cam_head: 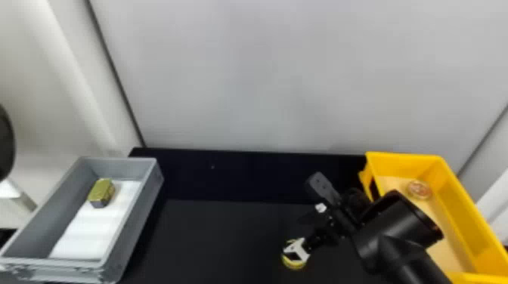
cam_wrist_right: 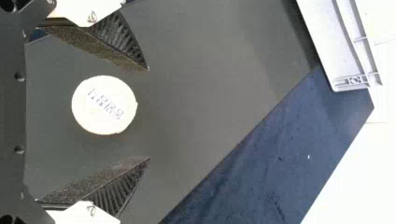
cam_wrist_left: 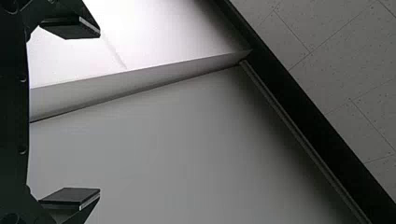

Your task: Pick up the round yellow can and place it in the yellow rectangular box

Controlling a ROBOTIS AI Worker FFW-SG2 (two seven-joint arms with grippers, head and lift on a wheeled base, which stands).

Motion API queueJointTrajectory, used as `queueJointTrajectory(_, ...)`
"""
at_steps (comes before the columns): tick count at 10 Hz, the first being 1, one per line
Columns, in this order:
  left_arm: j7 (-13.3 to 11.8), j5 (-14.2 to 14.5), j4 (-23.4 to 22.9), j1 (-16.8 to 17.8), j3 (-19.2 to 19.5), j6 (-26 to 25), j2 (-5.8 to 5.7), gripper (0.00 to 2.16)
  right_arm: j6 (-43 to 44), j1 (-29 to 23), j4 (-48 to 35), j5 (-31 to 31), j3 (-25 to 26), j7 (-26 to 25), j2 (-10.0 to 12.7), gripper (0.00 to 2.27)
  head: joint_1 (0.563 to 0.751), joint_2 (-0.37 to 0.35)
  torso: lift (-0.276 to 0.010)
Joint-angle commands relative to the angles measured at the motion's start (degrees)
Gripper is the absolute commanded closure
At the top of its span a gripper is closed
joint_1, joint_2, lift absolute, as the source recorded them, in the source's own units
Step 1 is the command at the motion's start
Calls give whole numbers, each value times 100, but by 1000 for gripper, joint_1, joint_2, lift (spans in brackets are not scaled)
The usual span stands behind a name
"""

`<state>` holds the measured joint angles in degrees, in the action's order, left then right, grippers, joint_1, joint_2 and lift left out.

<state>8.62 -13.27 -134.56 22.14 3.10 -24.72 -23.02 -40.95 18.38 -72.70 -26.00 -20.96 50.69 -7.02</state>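
Between the two fingertips [cam_wrist_right: 148, 69] of the right gripper [cam_wrist_right: 149, 114] in the right wrist view, and set back toward the palm, sits the round yellow can [cam_head: 294, 264], its pale disc of a lid turned to the camera. The fingers stand apart, one on either side, with a gap from each to the can's edge, so nothing is clamped. The can appears to stand on its flat base on the dark table [cam_head: 226, 241], its axis upright; being round, it offers no long side to line up with, and closing straight inward should meet it across its width. How far the tips are above or alongside it, I cannot tell. The right arm [cam_head: 400, 234] is clearly the nearer one; the left gripper [cam_wrist_left: 100, 112] is up against a pale backdrop, fingers wide apart and empty. The yellow rectangular box [cam_head: 402, 162] lies to the robot's right of the can, a round reddish item [cam_head: 419, 189] on its floor. Its raised wall is the main thing in the way, so the can probably needs lifting before it goes across. Off to the left, well apart, a grey bin [cam_head: 140, 215] holds a white sheet [cam_head: 87, 238] and a gold-green block [cam_head: 101, 190].
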Motion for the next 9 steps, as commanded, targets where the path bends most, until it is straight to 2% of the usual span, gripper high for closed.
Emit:
queueJointTrajectory(1,0,0,9,10,-2,-8,-2,87,68,-1,168,41,39,-21,34,117,663,54,-10)
queueJointTrajectory(9,0,0,0,10,-11,1,7,87,217,-1,590,76,65,-57,78,127,663,54,-10)
